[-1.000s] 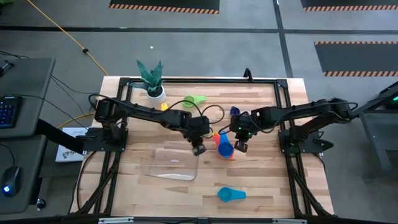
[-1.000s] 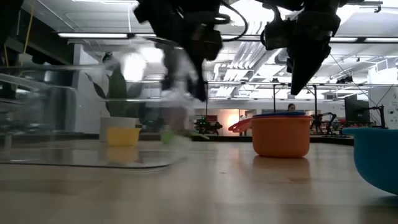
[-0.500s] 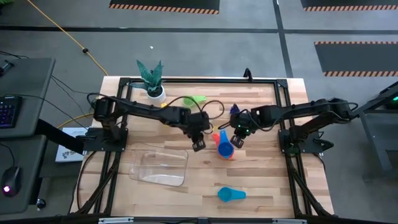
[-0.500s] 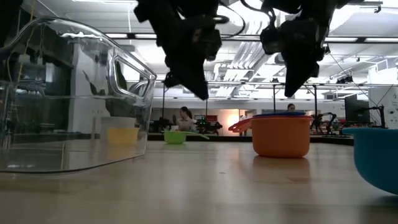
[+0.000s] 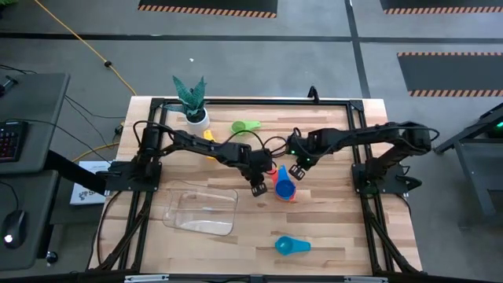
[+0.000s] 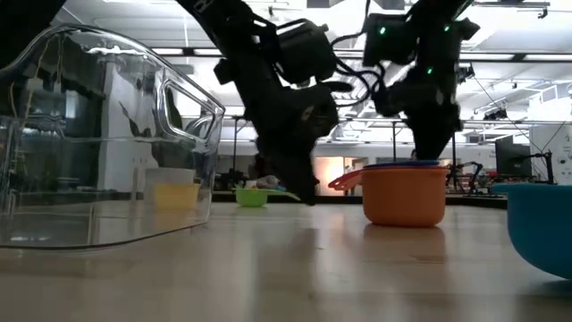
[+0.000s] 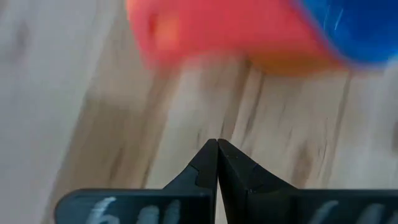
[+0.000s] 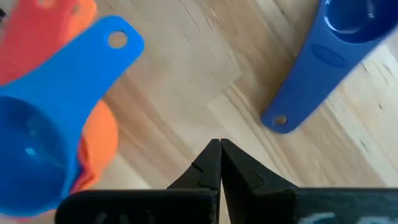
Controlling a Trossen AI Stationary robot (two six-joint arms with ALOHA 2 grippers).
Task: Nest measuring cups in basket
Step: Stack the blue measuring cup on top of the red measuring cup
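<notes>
Cups sit scattered because nesting is only partly done: a stack [image 5: 284, 189] of orange, red and blue stands mid-table, with green [image 5: 245, 126], yellow [image 5: 207, 135], dark blue [image 8: 329, 56] and light blue [image 5: 291, 246] apart. The basket [image 5: 200, 211] lies empty, beside the stack. Left gripper [image 5: 258, 188] and right gripper [image 5: 297, 170], both pinched shut and holding nothing, flank the stack, likely to shift it.

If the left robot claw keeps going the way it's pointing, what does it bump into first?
Probably the table top: the shut left gripper points steeply down at bare wood beside the nested stack of cups. Depth is uncertain.
</notes>
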